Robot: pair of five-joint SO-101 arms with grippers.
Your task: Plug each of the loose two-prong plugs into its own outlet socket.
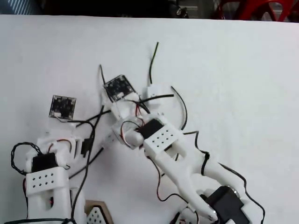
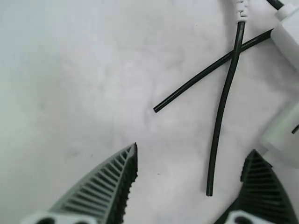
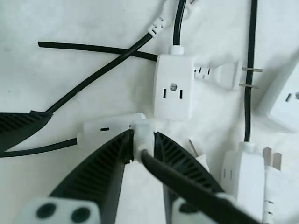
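Plug (image 3: 105, 128) in hand is not yet seated, so I take things from the left. My left gripper (image 2: 194, 154) hangs with its jaws spread wide over bare table (image 2: 70, 70), two black cords (image 2: 224, 93) crossing just beyond it. It holds nothing, and I judge it could pin the socket against sliding.

Left of centre in the right wrist view, my right gripper (image 3: 140, 140) is pinched tight on the end of that white corded body. Its prongs are hidden, so I only take it for a plug.

Just beside it, up and to the right, an outlet socket (image 3: 174, 88) lies face up. I should turn the plug until its prongs meet the two slots, then push straight in, never at a slant.

Further right another plug (image 3: 224, 74) shows bare prongs (image 3: 250, 77), near a second socket (image 3: 285, 98) at the right edge.
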